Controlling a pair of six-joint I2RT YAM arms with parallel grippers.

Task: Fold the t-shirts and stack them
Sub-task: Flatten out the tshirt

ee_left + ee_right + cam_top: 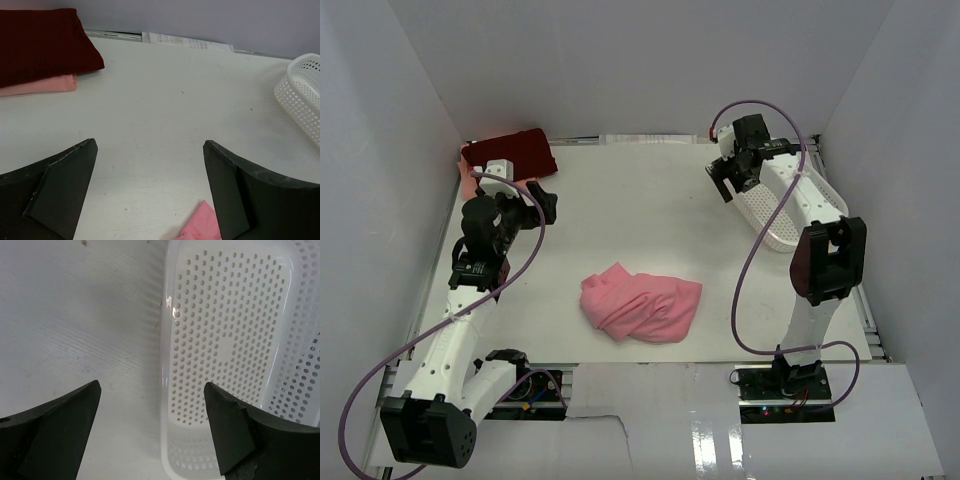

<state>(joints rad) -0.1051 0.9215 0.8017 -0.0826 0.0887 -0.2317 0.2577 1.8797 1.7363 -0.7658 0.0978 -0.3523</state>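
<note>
Shirts, three in all, lie on a white table (650,200) enclosed by white walls (620,60) on three sides. Two are folded and stacked in the far left corner. A dark maroon t-shirt (40,45) is on top, with a pale peach-pink t-shirt (42,86) under it, its edge showing along the near side. The third, a salmon-pink t-shirt (640,305), lies crumpled in a heap near the middle of the table, towards the near edge. My left claw (150,150) hangs near the stack, spread wide and holding nothing, pointed across the table. A corner of the crumpled shirt shows at the bottom of its wrist view. My right claw (150,390) is likewise spread and holds nothing. It is above the far end of the one white plastic mesh basket (167,365), whose left rim runs between its fingers. The basket lies on the right side of the table. My right forearm (805,200) and its purple cable (760,250) cross over it, hiding part of it from above. One strip of printed paper (187,42) lies along the far edge.
</note>
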